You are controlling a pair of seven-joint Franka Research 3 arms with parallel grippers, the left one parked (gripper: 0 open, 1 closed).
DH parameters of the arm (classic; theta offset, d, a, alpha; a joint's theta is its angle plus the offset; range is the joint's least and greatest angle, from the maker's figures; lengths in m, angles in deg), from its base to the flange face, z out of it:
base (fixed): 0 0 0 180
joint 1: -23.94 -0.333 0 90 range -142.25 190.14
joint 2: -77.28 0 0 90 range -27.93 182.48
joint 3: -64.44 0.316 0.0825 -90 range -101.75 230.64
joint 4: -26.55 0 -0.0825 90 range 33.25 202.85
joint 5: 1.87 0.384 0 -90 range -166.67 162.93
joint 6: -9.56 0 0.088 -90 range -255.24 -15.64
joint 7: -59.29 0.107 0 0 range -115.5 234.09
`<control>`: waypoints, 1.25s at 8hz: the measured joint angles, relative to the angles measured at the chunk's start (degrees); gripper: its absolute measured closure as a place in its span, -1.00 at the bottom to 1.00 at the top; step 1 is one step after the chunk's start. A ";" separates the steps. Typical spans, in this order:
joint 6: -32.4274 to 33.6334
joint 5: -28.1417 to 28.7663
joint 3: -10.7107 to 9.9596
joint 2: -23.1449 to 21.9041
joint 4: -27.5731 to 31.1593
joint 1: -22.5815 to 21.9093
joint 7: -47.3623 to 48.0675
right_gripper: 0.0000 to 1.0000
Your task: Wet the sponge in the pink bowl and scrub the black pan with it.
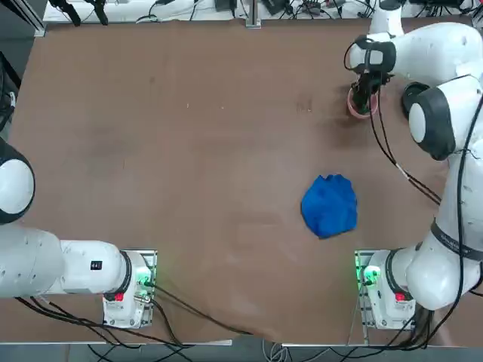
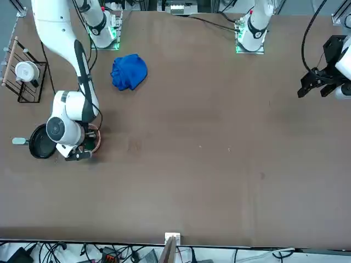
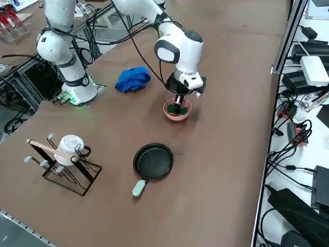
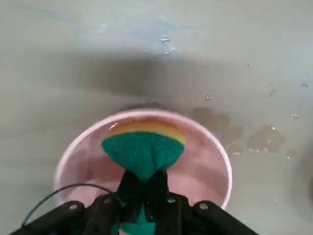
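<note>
The green sponge [image 4: 143, 152] with its yellow layer is pinched between my right gripper's [image 4: 144, 188] fingers, which are shut on it. It hangs down inside the pink bowl [image 4: 215, 147], and in the right side view the sponge [image 3: 177, 108] shows as a green patch within the bowl [image 3: 177, 114]. The gripper [image 3: 178, 101] stands straight over the bowl. The black pan [image 3: 153, 161] with its pale handle stub lies on the table beside the bowl, closer to the side camera. From overhead only part of the bowl's rim [image 1: 353, 105] shows beneath the arm, and the pan [image 1: 411, 94] is mostly covered.
A crumpled blue cloth [image 1: 330, 205] lies between the bowl and my base. A wire rack with a white mug [image 3: 68, 147] stands off to the side past the pan. Water drops [image 4: 266, 137] spot the table next to the bowl.
</note>
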 joint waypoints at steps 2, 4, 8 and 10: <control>7.43 -0.09 -1.30 -5.22 -2.10 0.88 -3.86 0.88; 9.33 -0.17 -2.78 -7.23 -2.87 5.43 -13.60 0.88; 9.05 -0.19 -2.95 -1.13 -8.11 20.02 -37.20 0.88; 8.68 -0.13 -2.82 4.74 -12.91 25.18 -43.53 0.88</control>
